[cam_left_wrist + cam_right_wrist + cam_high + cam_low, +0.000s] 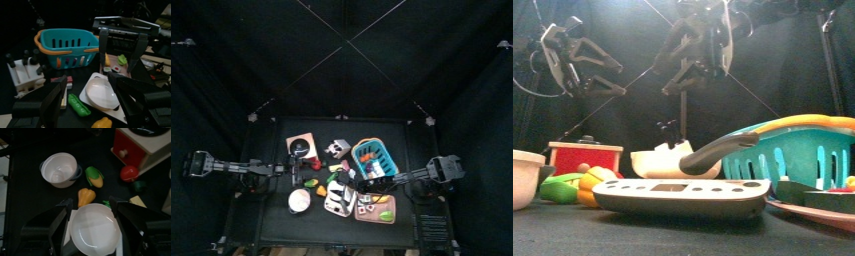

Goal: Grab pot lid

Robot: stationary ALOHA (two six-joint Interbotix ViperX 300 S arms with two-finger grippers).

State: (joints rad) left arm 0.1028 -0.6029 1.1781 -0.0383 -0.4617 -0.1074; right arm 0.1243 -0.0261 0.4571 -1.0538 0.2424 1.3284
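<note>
The pot lid (299, 148) is a small dark disc lying on the pale orange square board (303, 138) at the table's back left. In the right wrist view only its edge (152, 130) shows, on the board on top of a red box (137, 150). In the front view its knob (583, 140) shows above the red box (587, 158). My left gripper (295, 172) (87, 82) is open and empty, in front of the board. My right gripper (369, 183) (90, 205) is open and empty over a white oval dish (93, 230), well apart from the lid.
A teal basket (372, 155) (65, 45) stands at the back right. A white pot (60, 168) stands at the front left; green (93, 176) and orange (85, 195) toy vegetables and a small red object (130, 173) lie between the dish and the red box. A grey device (680, 195) lies at the front.
</note>
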